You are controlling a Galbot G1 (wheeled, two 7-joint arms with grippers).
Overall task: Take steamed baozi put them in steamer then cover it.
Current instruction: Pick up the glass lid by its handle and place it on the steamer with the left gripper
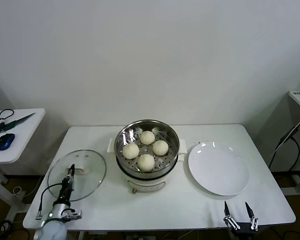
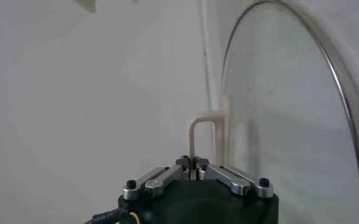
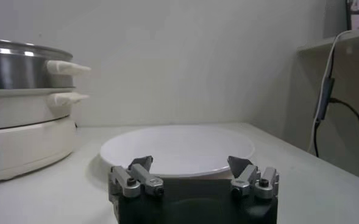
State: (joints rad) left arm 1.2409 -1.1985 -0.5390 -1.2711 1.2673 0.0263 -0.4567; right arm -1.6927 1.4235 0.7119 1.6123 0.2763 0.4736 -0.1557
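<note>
Gripping the cover (image 1: pixel 77 175) by its white handle, left end effector (image 1: pixel 71 172) clenched.
4 steamed baozi (image 1: pixel 146 148) sit inside the steamer (image 1: pixel 171 133) mid-tabletop (image 1: pixel 190 205); cover lies flat left of it. Right end effector (image 1: pixel 238 210) spread wide, near edge, beside white plate (image 1: pixel 218 168).

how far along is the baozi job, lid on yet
Loading looks done: all four baozi sit in the steamer; the plate is bare. The left gripper, fingers closed, is over the cover beside the pot. Covering remains. The right gripper waits open.
</note>
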